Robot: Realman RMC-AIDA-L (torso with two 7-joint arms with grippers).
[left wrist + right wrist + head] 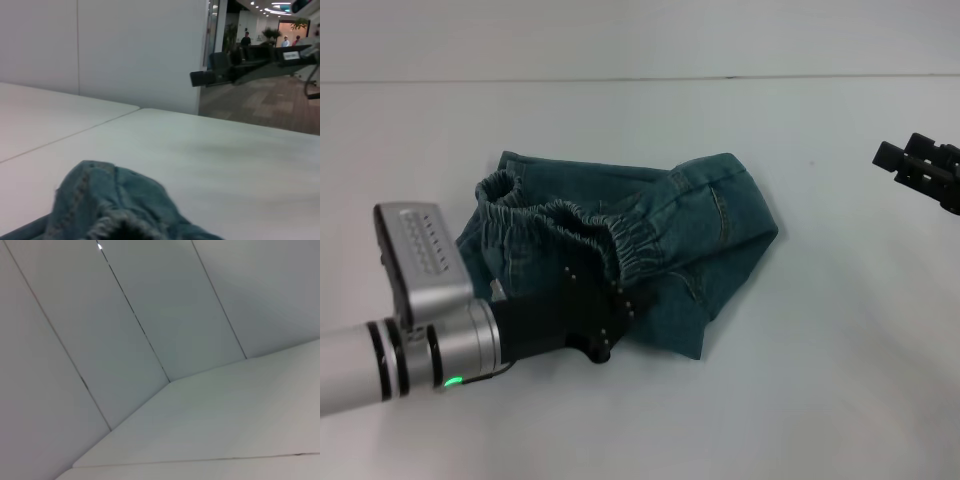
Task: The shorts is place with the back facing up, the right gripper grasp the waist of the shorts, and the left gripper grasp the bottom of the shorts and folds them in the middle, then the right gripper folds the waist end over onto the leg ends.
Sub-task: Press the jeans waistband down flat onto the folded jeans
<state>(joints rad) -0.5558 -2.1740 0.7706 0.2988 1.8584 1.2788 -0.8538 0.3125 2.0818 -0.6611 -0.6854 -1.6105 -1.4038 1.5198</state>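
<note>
The blue-green denim shorts (pixel 650 240) lie bunched and folded over on the white table (pixel 820 380). Their ruffled waist (pixel 575 222) stands up as an open loop on the left side. My left gripper (pixel 615 322), black with a silver wrist and a green light, moves shut over the shorts just below the waist. In the left wrist view a hump of denim (pixel 105 200) rises close under the camera. My right gripper (pixel 900 152) hovers open at the far right, well away from the shorts, and it also shows far off as the right gripper (pixel 201 78).
A seam between two tabletops (pixel 620 79) runs across the back. The right wrist view holds only white wall panels (pixel 125 340) and table surface. Beyond the table the left wrist view takes in a white wall (pixel 125 50) and an office area.
</note>
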